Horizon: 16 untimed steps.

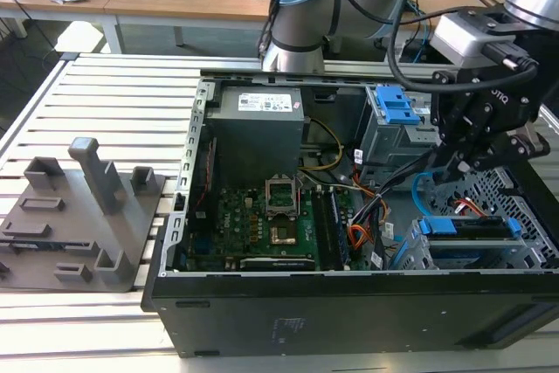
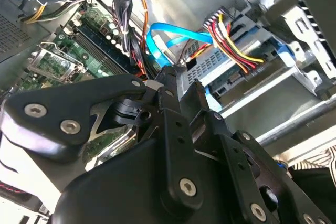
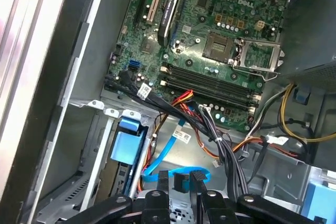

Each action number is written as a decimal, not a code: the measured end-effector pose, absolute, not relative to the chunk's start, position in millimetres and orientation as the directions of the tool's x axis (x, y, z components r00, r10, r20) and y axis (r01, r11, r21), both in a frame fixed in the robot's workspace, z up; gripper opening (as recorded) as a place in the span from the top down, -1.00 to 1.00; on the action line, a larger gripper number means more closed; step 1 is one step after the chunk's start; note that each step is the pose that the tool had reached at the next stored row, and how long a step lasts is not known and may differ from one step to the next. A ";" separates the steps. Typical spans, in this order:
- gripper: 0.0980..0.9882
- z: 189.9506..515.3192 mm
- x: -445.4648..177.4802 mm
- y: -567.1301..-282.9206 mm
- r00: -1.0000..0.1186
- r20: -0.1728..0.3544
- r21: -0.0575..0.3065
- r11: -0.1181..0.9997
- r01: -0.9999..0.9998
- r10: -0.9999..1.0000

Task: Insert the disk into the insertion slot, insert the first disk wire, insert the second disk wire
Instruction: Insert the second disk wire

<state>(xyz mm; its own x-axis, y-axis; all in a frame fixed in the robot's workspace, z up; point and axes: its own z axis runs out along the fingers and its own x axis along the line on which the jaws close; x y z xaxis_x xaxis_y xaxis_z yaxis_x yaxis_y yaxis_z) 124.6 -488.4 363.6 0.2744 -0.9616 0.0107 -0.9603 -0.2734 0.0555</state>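
Tool (image 3: 180, 180) part open around the end of the blue disk wire (image 2: 168, 38); disk already seated in the insertion slot.
Black fingers (image 2: 169, 85) stand open around a small dark connector, and the flat, glossy blue ribbon loops away from it. The disk (image 1: 467, 227) is a flat slab framed by a bright blue plastic caddy. It sits in the insertion slot (image 1: 533, 251), a low cage of light grey perforated sheet metal just below the tool. A red/yellow/black wire bundle (image 2: 231, 40) crowds the cage end right beside the tool. Further out are the green motherboard (image 1: 262, 216), the boxy grey power supply (image 1: 258, 124) and a taller grey bay with a blue latch (image 1: 397, 109). The black case (image 1: 349, 312) stands on a ribbed aluminium surface (image 1: 105, 93). A grey plastic fixture (image 1: 83, 216) stands well apart from the tool, across the case.
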 end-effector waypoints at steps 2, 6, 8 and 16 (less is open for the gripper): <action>0.54 360.2 123.4 -486.1 0.283 0.012 0.056 -0.282 -0.958 -0.959; 0.54 353.8 122.4 -485.8 0.296 0.019 0.058 -0.294 -0.954 -0.955; 0.54 352.0 122.3 -485.8 0.305 0.025 0.060 -0.303 -0.951 -0.952; 0.85 351.8 122.3 -485.8 0.306 0.027 0.060 -0.304 -0.951 -0.952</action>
